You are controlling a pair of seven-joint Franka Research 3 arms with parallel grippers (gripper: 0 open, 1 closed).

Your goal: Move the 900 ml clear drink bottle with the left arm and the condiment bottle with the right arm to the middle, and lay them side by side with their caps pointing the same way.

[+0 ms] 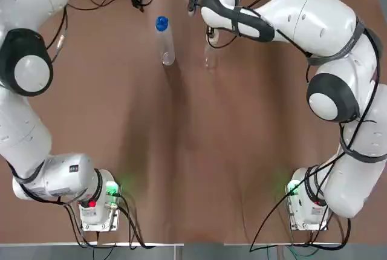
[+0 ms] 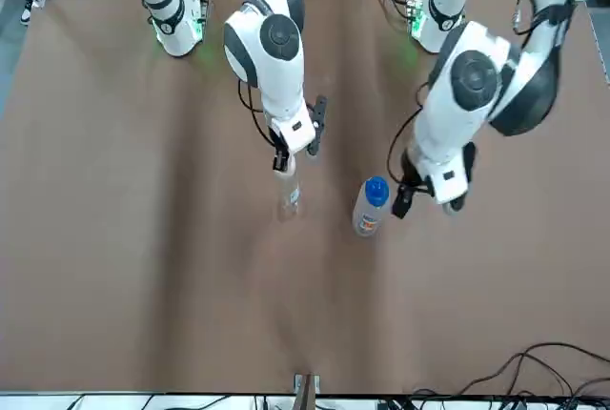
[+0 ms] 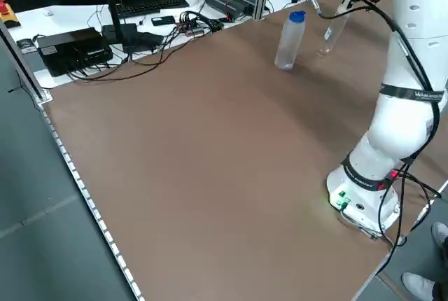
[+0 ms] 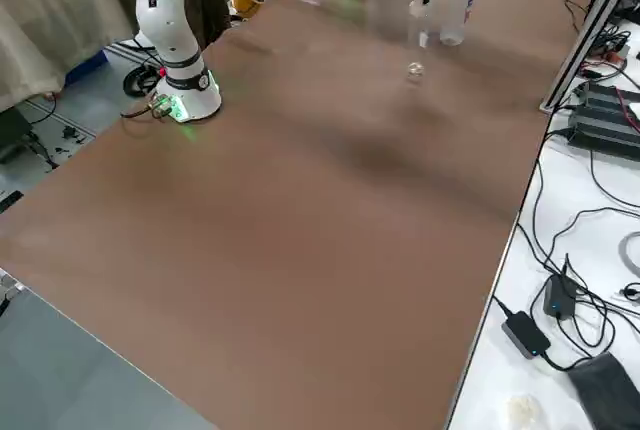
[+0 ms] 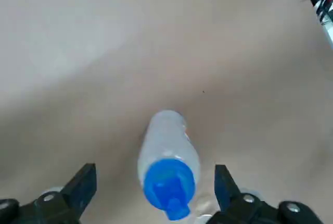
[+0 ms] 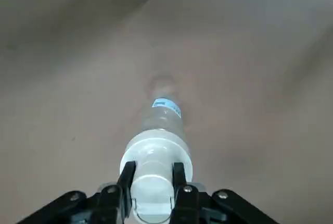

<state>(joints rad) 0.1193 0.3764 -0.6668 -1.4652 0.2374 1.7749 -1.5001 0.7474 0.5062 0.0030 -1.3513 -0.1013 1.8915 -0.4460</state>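
Right gripper (image 6: 152, 176) pinches the slim clear white-capped condiment bottle (image 6: 158, 130) by its cap — likely light, slippery — while left gripper (image 5: 156, 185), fingers spread, hangs beside the blue-capped clear plastic drink bottle (image 5: 167, 143).

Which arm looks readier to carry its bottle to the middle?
Right: the right claw is shut on the top of the small bottle; the left claw hangs open near the blue-capped bottle, not gripping it.

Drink bottle (image 1: 165, 43) and condiment bottle (image 1: 210, 60) near each other at far edge, gap between them, broad bare table (image 1: 193, 151) on near half
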